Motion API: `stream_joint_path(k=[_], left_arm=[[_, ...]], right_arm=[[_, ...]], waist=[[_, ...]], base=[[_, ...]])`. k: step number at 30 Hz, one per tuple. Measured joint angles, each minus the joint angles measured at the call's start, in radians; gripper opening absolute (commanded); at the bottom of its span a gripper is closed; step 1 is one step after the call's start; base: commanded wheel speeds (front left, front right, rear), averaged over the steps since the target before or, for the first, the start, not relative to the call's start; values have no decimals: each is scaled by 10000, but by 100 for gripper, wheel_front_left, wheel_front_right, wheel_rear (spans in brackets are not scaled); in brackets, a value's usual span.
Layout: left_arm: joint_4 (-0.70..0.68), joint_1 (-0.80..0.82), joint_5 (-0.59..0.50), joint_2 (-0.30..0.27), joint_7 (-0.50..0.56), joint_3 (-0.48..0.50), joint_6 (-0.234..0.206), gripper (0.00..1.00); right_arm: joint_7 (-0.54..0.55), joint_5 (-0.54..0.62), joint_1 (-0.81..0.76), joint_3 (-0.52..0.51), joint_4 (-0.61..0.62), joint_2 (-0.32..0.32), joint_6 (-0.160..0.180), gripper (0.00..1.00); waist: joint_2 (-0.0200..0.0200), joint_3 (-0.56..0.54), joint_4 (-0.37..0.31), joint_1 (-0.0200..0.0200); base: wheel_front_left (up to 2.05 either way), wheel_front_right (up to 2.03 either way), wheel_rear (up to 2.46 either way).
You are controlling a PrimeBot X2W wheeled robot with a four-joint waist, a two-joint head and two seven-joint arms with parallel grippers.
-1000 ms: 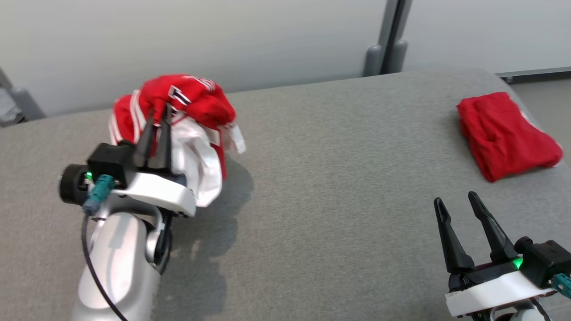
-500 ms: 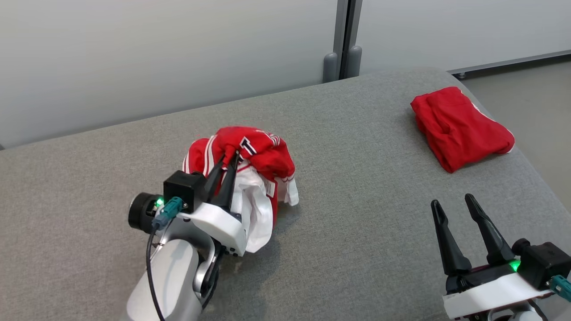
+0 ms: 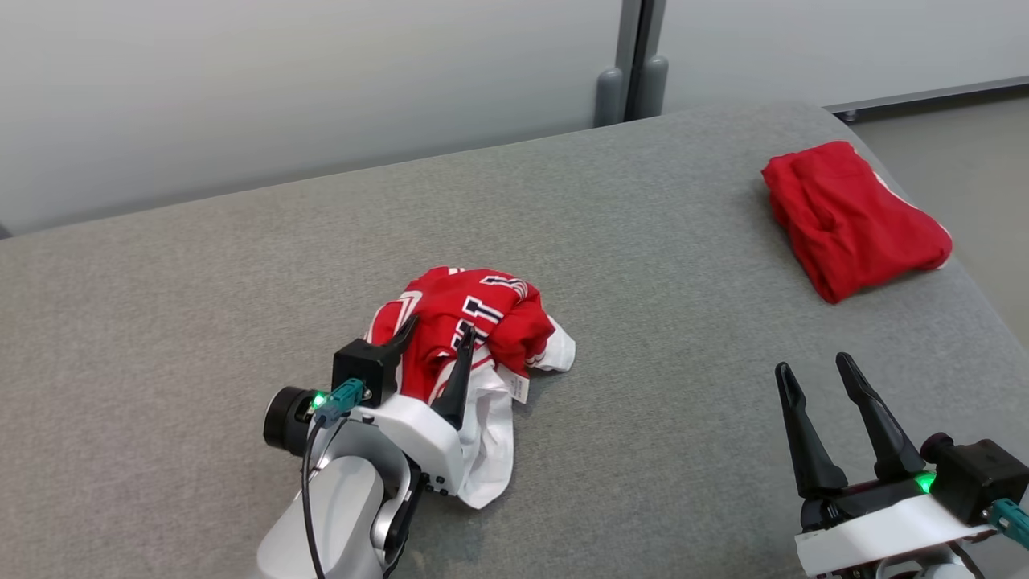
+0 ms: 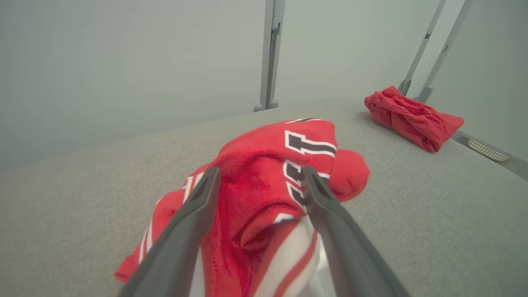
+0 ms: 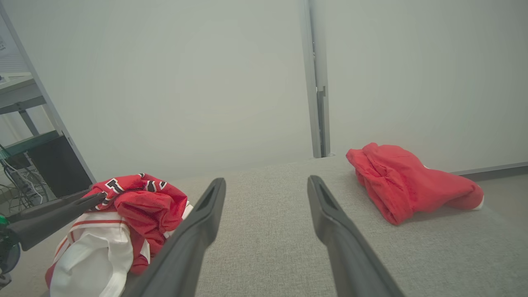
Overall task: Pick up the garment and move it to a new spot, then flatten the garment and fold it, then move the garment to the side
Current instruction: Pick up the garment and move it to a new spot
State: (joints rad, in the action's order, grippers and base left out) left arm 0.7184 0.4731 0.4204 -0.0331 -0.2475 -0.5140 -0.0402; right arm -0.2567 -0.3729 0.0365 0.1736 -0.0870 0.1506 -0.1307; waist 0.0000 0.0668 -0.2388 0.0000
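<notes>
The garment (image 3: 474, 310) is a crumpled red and white jersey with dark lettering, lying in a heap on the grey table (image 3: 659, 418) left of centre. My left gripper (image 3: 441, 325) is open, its two fingers spread over the near side of the heap and touching the cloth without pinching it. The left wrist view shows the garment (image 4: 255, 194) bulging up between the fingers of the left gripper (image 4: 260, 170). My right gripper (image 3: 813, 363) stands open and holds nothing at the lower right, well apart from the garment (image 5: 136, 202). Its fingers frame bare table in the right wrist view (image 5: 267, 180).
A second, folded red garment (image 3: 852, 217) lies at the table's far right corner, near the rounded edge. A pale wall with a grey post (image 3: 635, 60) runs behind the table. Shelving (image 5: 24, 136) stands off to the left.
The left gripper was shut on the garment and has opened. The garment has sunk from a lifted bundle onto the table. The head view has shifted too.
</notes>
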Motion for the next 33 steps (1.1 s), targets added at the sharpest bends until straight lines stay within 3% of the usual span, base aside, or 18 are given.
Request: stream_joint_path(k=[5, 11, 26, 33], left_arm=[[-523, 143, 360, 2, -12, -46, -81, 100], [-2063, -305, 351, -29, -40, 587, -307, 100], [-5028, -3807, -817, -326, -40, 3285, -1103, 100], [-5866, -5145, -1381, -345, -40, 4148, -917, 100]], right_arm=[[0, 2, -1, -38, -67, -38, 0, 100], [2, -2, -10, -71, -165, -86, 0, 100], [8, 192, -461, -468, -176, -334, 0, 100], [8, 253, -946, -759, -136, -476, 0, 100]], waist=[[0, -56, 407, 0], [0, -281, 1062, 0], [0, -1169, 2589, 0], [0, -1628, 2928, 0]], base=[[0, 0, 0], [0, 0, 0], [0, 0, 0], [0, 0, 0]])
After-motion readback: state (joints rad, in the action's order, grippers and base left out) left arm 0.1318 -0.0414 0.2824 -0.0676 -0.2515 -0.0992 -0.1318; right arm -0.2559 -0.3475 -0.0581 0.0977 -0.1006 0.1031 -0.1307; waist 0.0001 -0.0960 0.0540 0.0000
